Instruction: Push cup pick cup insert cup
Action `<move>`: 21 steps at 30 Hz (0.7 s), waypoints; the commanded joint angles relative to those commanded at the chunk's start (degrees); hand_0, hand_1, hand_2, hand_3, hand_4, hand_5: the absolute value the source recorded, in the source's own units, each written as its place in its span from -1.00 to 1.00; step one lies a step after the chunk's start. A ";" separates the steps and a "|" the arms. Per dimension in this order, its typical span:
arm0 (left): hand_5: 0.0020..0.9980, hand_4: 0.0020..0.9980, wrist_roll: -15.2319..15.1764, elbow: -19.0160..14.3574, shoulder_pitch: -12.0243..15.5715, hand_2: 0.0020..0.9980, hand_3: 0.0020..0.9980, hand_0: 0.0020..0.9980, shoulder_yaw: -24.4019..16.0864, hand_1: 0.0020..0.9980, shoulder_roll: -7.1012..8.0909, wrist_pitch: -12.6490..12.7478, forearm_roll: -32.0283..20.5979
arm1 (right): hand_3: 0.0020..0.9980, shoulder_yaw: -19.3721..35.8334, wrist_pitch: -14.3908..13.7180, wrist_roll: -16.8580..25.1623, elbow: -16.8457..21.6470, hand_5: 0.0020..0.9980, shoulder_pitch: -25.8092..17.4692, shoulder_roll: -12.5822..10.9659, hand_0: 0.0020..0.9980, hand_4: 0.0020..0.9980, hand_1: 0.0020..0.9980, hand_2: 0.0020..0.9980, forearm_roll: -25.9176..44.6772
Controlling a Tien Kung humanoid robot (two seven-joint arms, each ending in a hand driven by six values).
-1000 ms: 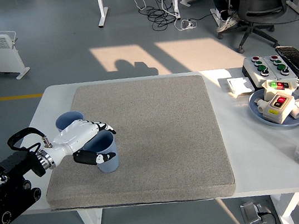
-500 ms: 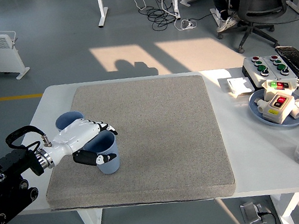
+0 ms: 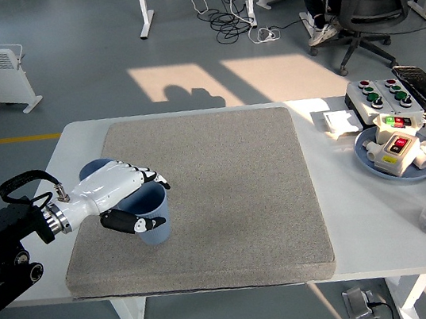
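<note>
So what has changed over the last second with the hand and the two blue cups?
The left hand, shut on the near blue cup, has lifted slightly and shifted a little to the right, and the cup has come with it a little. The grasp is unchanged. The far blue cup behind the hand, the grey mat and the things at the right end have stayed put.
</note>
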 joint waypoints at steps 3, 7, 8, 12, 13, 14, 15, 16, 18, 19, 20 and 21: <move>-0.06 0.20 0.12 -0.47 -0.79 -0.06 -0.04 -0.62 -0.49 -0.15 1.01 -0.52 0.15 | 0.18 -0.05 -0.03 0.02 0.00 -0.26 -0.12 -0.03 0.48 -0.67 0.35 0.31 0.13; -0.03 0.21 -0.03 -0.15 -2.42 -0.06 -0.05 -0.62 -1.27 -0.16 2.54 -1.15 -0.47 | 0.18 0.03 -0.07 -0.01 0.01 -0.26 -0.27 -0.05 0.48 -0.67 0.35 0.31 0.10; -0.03 0.21 -0.16 0.19 -3.03 -0.06 -0.05 -0.62 -1.54 -0.16 3.06 -1.37 -0.88 | 0.18 -0.03 -0.09 -0.01 0.02 -0.26 -0.33 -0.07 0.48 -0.67 0.35 0.31 0.21; -0.03 0.21 -0.51 1.65 -4.65 -0.06 -0.05 -0.62 -2.44 -0.16 4.19 -1.85 -2.59 | 0.18 0.06 -0.11 -0.05 0.03 -0.26 -0.45 -0.08 0.48 -0.67 0.35 0.31 0.09; -0.01 0.23 -0.59 2.47 -5.21 -0.07 -0.05 -0.62 -2.85 -0.16 4.52 -1.97 -3.36 | 0.18 0.06 -0.11 -0.06 0.05 -0.26 -0.48 -0.10 0.48 -0.67 0.35 0.31 0.08; -0.01 0.23 -0.62 2.80 -5.41 -0.07 -0.05 -0.62 -3.01 -0.16 4.65 -2.02 -3.67 | 0.18 0.06 -0.12 -0.07 0.06 -0.26 -0.50 -0.10 0.48 -0.67 0.35 0.31 0.08; -0.01 0.23 -0.67 3.41 -5.79 -0.07 -0.05 -0.62 -3.36 -0.16 4.83 -2.13 -4.13 | 0.18 0.05 -0.12 -0.08 0.06 -0.26 -0.50 -0.12 0.48 -0.67 0.35 0.31 0.09; -0.01 0.23 -0.75 4.02 -6.20 -0.07 -0.05 -0.62 -3.69 -0.16 4.98 -2.26 -4.69 | 0.18 0.05 -0.13 -0.08 0.07 -0.26 -0.51 -0.13 0.48 -0.67 0.35 0.31 0.09; -0.01 0.23 -0.87 4.73 -6.72 -0.07 -0.05 -0.62 -4.04 -0.16 5.15 -2.40 -5.56 | 0.18 0.05 -0.13 -0.08 0.07 -0.26 -0.50 -0.15 0.48 -0.67 0.35 0.31 0.09; -0.02 0.24 -0.98 5.48 -7.24 -0.06 -0.05 -0.59 -4.05 -0.14 5.17 -2.36 -6.25 | 0.18 0.07 -0.13 -0.09 0.08 -0.25 -0.49 -0.16 0.48 -0.67 0.35 0.31 0.04; -0.02 0.24 -1.16 6.38 -7.88 -0.06 -0.05 -0.59 -3.75 -0.14 5.08 -2.20 -6.95 | 0.18 0.14 -0.12 -0.13 0.09 -0.25 -0.43 -0.17 0.48 -0.67 0.35 0.31 -0.09; -0.02 0.24 -1.25 6.86 -8.20 -0.06 -0.05 -0.59 -3.58 -0.14 5.03 -2.12 -7.26 | 0.18 0.18 -0.11 -0.15 0.09 -0.25 -0.39 -0.18 0.48 -0.67 0.35 0.31 -0.16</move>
